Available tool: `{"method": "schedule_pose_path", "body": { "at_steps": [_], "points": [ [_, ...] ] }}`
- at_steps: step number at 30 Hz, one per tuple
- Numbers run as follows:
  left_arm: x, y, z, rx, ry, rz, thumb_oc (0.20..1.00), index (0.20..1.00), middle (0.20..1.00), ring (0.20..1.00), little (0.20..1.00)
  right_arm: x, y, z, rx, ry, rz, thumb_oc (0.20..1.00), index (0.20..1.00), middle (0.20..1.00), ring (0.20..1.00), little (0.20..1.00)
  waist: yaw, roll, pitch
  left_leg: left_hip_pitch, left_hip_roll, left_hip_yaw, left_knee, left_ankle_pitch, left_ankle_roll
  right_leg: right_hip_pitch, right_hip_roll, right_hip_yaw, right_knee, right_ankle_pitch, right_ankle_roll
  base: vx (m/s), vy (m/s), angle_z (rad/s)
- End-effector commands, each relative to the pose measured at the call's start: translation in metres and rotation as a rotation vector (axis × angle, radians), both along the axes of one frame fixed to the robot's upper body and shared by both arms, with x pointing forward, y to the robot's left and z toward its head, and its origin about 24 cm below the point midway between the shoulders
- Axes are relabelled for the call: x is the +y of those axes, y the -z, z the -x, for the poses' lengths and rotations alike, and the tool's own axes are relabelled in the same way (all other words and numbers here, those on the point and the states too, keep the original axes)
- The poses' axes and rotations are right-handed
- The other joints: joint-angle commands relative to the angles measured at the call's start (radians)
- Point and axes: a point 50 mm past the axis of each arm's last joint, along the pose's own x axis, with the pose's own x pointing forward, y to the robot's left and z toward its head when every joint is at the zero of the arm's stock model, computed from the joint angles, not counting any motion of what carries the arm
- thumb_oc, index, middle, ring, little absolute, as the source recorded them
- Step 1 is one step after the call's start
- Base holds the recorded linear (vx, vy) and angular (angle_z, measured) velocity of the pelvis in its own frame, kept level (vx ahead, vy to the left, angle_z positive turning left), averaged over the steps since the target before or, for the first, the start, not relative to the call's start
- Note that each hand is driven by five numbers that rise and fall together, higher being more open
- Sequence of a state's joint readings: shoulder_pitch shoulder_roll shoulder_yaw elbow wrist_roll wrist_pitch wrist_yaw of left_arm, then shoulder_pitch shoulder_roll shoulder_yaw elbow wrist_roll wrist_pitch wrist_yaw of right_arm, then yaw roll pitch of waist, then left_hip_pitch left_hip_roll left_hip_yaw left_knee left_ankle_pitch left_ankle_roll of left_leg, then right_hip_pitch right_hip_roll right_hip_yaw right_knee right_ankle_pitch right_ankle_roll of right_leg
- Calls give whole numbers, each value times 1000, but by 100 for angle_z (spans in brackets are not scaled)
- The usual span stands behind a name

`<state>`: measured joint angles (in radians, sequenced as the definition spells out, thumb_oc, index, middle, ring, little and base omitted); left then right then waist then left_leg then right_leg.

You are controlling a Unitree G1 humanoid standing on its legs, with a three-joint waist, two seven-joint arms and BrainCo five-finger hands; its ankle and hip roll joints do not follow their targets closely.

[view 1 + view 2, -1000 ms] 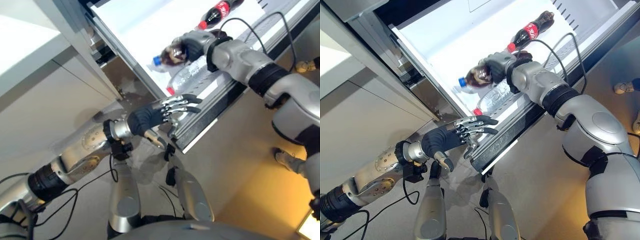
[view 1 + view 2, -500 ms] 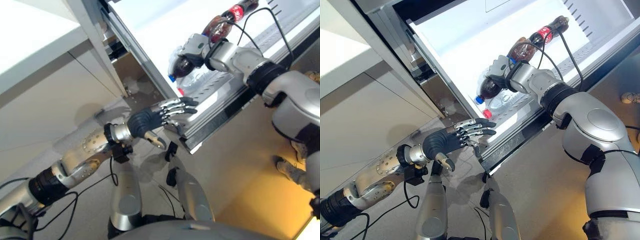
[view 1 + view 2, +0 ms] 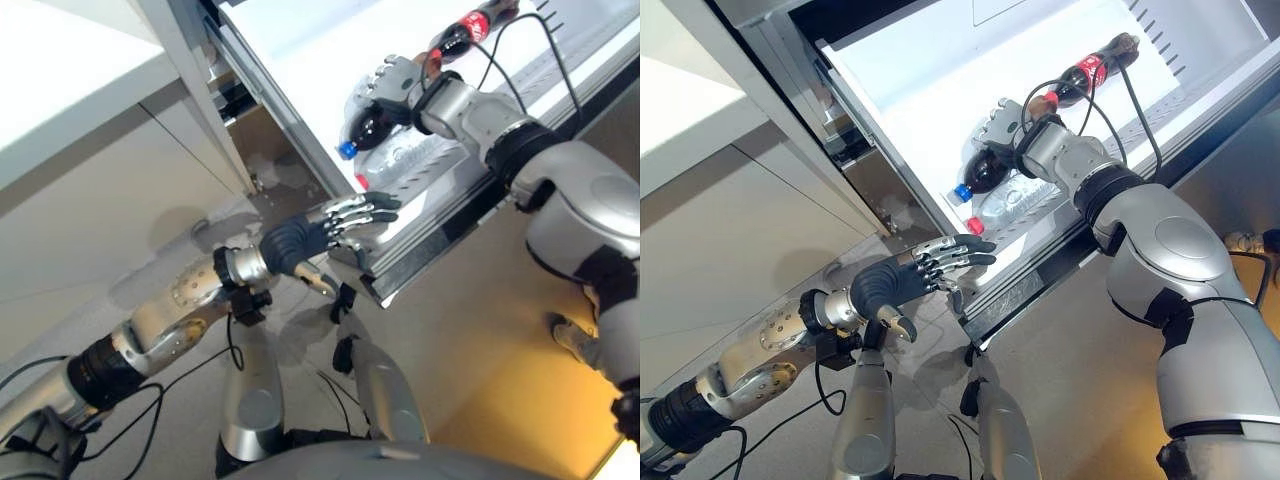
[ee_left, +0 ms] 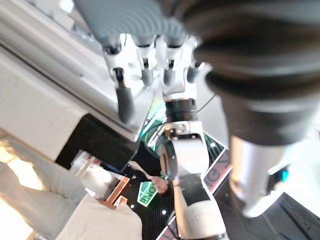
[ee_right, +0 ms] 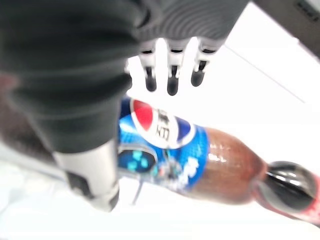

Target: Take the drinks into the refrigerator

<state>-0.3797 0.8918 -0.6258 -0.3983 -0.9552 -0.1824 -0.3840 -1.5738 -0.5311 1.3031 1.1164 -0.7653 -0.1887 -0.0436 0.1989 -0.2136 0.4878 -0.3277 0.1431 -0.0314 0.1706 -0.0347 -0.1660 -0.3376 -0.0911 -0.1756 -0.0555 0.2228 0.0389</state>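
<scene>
A dark cola bottle with a blue cap and blue label (image 3: 985, 172) (image 5: 175, 150) lies on its side in the open white refrigerator drawer (image 3: 910, 90). Beside it, nearer the front, rests a clear bottle with a red cap (image 3: 1015, 200). A red-labelled cola bottle (image 3: 1085, 65) lies further back. My right hand (image 3: 1005, 120) hovers just over the blue-capped bottle, open, its fingers (image 5: 172, 80) straight and off the bottle. My left hand (image 3: 910, 275) is open, its straight fingers (image 4: 145, 65) at the drawer's front corner.
A white cabinet (image 3: 70, 110) stands left of the drawer. The drawer's dark front rail (image 3: 440, 215) juts out over the floor. A person's shoe (image 3: 570, 325) is on the floor at right, and a person's beige trousers (image 4: 50, 200) appear in the left wrist view.
My right hand has let go of the blue-capped cola bottle, which now lies next to the clear bottle, and its fingers have straightened above it. The left hand has hardly moved.
</scene>
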Motion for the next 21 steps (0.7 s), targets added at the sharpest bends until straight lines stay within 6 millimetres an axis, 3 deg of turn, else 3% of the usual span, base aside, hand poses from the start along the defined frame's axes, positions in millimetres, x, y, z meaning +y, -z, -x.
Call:
{"method": "schedule_pose_path", "body": {
  "at_steps": [1,14,19,20,21],
  "points": [
    [-4,-13,17,-68,71,36,1000,1000,1000,1000,1000,-31,-54,2,-151,130,34,1000,1000,1000,1000,1000,7,19,32,92,-84,15,-195,72,134,55,54,-11,136,-139,61,0,0,0],
    [1,-14,13,-75,92,-8,1000,1000,1000,1000,1000,-38,-77,11,-156,103,-88,1000,1000,1000,1000,1000,29,32,23,182,-101,30,-164,40,133,148,33,-8,151,-155,57,3,0,0],
    [13,-8,12,-54,43,-21,1000,1000,1000,1000,1000,-27,-106,33,-185,-56,-176,1000,1000,1000,1000,1000,5,20,-31,231,-99,55,-156,18,131,192,28,6,150,-159,57,61,39,-14],
    [25,-3,10,-45,-46,-26,1000,1000,1000,1000,1000,-29,-96,52,-154,-184,-216,1000,1000,1000,1000,1000,-29,26,-65,264,-100,73,-144,-1,138,215,28,23,159,-170,56,76,76,-18],
    [30,-1,11,-40,-70,-27,1000,1000,1000,1000,1000,-34,-103,62,-174,-210,-238,1000,1000,1000,1000,1000,-37,28,-76,276,-100,81,-140,-7,139,226,29,30,162,-174,56,92,76,-11]
  ]
}}
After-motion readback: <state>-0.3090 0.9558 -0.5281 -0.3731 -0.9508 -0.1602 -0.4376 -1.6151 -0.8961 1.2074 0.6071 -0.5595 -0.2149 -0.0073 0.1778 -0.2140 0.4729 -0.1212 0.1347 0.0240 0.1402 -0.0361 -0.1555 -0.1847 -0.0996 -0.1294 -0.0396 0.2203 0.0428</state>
